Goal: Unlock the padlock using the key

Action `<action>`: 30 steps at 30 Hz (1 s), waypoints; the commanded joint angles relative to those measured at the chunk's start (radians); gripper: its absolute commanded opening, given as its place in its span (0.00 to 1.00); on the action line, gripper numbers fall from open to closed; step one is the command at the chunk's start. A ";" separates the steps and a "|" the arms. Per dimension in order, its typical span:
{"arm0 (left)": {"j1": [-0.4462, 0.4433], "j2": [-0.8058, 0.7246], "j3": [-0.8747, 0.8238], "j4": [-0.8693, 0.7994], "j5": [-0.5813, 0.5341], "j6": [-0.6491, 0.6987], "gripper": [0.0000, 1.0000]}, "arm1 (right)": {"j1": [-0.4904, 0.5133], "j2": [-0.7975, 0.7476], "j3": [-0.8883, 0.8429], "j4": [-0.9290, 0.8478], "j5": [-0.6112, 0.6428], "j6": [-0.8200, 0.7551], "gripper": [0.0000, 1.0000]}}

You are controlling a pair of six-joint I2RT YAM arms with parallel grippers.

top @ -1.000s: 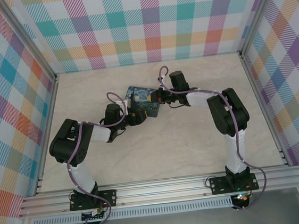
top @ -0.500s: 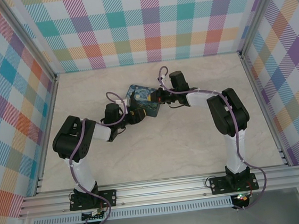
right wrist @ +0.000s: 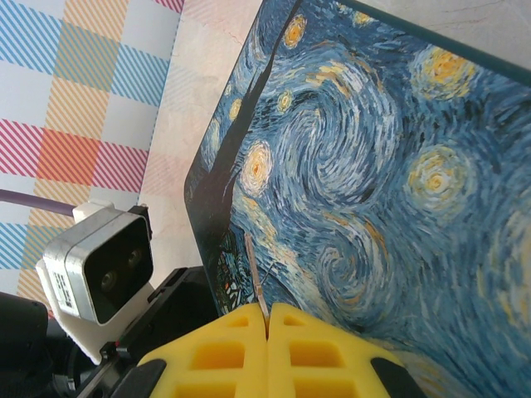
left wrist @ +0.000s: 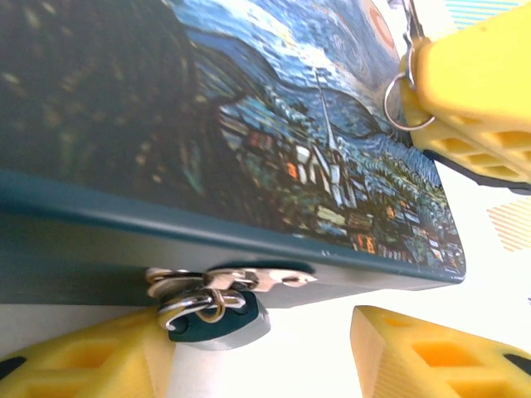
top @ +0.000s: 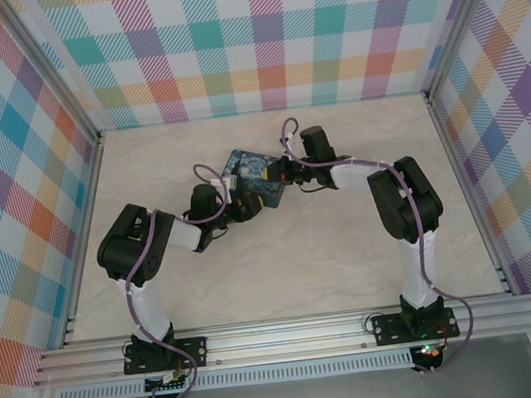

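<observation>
**Top external view.** A painted tin (top: 256, 179) lies on the table (top: 349, 266), above the centre of the frame. The left gripper (top: 239, 205) is at the tin's lower-left edge and the right gripper (top: 283, 171) at its right edge. The jaws and the small items are too small to judge here.

**Left wrist view.** The tin's lid fills the upper frame. The padlock (left wrist: 211, 319) hangs from a metal hasp (left wrist: 241, 278) on the tin's side wall, at lower centre-left. The left gripper (left wrist: 270, 340) is released. One yellow finger (left wrist: 75, 361) sits just beside the padlock, and the other is well apart at lower right. The right gripper (left wrist: 448, 91) shows at upper right, with a wire key ring (left wrist: 404, 93) at its tip.

**Right wrist view.** The right gripper (right wrist: 267, 327), at bottom centre, is clenched on the key (right wrist: 254, 278), a thin blade projecting over the tin lid (right wrist: 373, 166). The other arm's wrist camera (right wrist: 99, 265) is at lower left.
</observation>
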 commanded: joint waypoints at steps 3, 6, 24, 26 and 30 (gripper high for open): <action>-0.029 0.023 0.017 -0.054 0.020 -0.030 0.55 | 0.019 0.009 -0.038 -0.072 0.016 -0.012 0.03; -0.029 0.023 0.021 -0.056 -0.011 -0.050 0.54 | 0.019 0.007 -0.040 -0.068 0.016 -0.013 0.03; -0.030 0.054 0.038 -0.021 -0.125 -0.176 0.42 | 0.023 0.004 -0.044 -0.065 0.018 -0.009 0.03; -0.032 0.055 0.040 -0.016 -0.136 -0.187 0.42 | 0.024 0.004 -0.044 -0.065 0.019 -0.009 0.03; -0.032 0.052 0.042 -0.014 -0.149 -0.203 0.41 | 0.025 0.004 -0.045 -0.067 0.022 -0.009 0.03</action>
